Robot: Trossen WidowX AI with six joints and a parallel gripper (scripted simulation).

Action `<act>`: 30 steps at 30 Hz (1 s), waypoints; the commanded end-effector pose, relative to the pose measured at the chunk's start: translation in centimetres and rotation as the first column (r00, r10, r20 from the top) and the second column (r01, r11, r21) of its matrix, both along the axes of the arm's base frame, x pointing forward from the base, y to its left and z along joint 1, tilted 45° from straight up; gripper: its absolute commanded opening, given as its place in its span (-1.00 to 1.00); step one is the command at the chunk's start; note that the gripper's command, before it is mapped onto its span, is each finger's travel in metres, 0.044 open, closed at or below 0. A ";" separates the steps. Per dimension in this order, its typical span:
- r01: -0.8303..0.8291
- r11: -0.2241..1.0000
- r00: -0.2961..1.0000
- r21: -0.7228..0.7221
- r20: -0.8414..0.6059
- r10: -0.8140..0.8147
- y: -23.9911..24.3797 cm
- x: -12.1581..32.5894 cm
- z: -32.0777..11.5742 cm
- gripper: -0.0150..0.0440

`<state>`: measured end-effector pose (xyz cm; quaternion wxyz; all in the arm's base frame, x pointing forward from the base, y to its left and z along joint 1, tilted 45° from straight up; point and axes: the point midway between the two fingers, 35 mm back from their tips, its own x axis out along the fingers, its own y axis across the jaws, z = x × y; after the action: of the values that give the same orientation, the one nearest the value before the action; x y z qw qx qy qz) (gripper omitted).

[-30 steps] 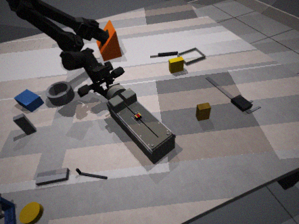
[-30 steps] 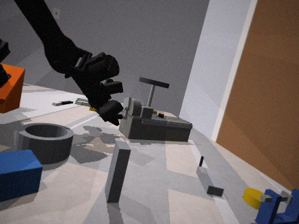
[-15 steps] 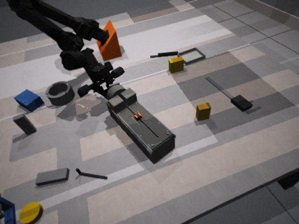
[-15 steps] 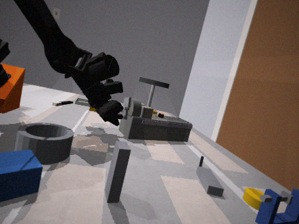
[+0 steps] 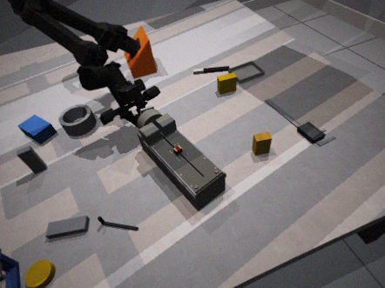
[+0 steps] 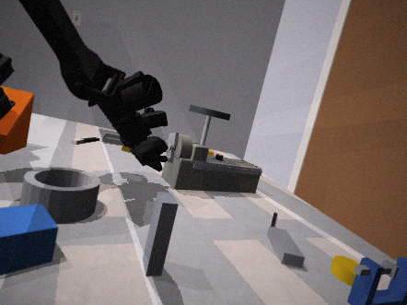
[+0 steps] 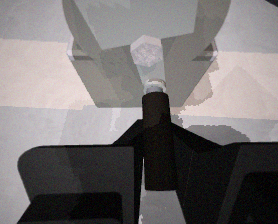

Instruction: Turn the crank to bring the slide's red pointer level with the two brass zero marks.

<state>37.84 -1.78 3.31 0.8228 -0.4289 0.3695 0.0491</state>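
Observation:
The grey machine (image 5: 210, 193) (image 6: 226, 180) stands on the table with a slotted top. Its slide's red pointer (image 5: 178, 149) sits in the slot between small brass marks; it looks close to level with them, but is too small to tell exactly. The round crank disc (image 5: 148, 115) (image 6: 185, 146) is at the machine's arm-side end. In the wrist view, a pale hexagonal hub (image 7: 146, 50) leads to the dark cylindrical handle (image 7: 158, 150), which lies between the fingers. My gripper (image 7: 150, 124) (image 5: 135, 110) (image 6: 163, 158) is shut on that handle. The top and exterior views mostly hide the handle.
A grey ring (image 5: 79, 128) (image 6: 87, 202), a blue block (image 5: 37, 129) (image 6: 28, 241) and an orange wedge (image 5: 145, 63) (image 6: 20, 117) stand on the arm's side. A grey slab (image 5: 30, 158) (image 6: 158, 241) stands near the ring. Two yellow blocks (image 5: 226, 84) (image 5: 261, 144) stand beyond the machine.

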 end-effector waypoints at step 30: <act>0.000 1.000 1.000 0.004 -0.002 0.000 3.7 -0.4 3.6 1.00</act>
<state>37.36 1.60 6.35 0.8226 -0.4293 0.3687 0.0555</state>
